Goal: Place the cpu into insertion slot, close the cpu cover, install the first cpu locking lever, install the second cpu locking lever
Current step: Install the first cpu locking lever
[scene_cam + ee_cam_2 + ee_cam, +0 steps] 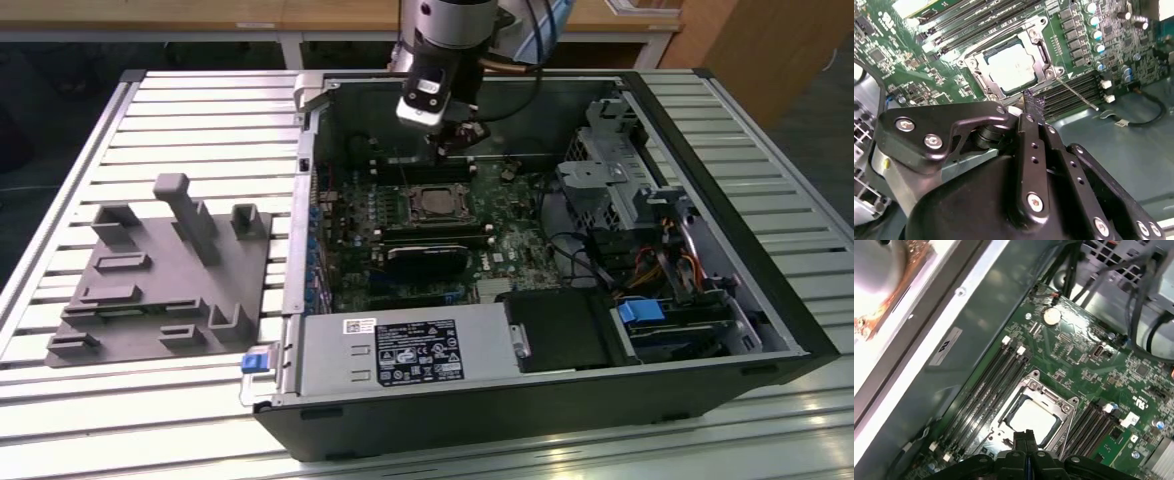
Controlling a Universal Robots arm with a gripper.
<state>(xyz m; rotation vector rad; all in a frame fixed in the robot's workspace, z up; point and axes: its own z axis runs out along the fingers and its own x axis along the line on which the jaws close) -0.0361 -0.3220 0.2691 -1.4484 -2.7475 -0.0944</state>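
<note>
Silver-grey, the cpu (1013, 67) sits in the insertion slot (1038, 50) under the flat cpu cover (1035, 24). A careless push could, I judge, slip off the thin locking lever (1079, 95) and scrape the green board (899, 50). The gripper (1034, 102) hovers just beyond the cover's far edge, jaws pinched narrow, holding nothing.

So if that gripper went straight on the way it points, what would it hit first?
Probably the cpu cover, at its edge nearest the gripper; depth is unclear.
</note>
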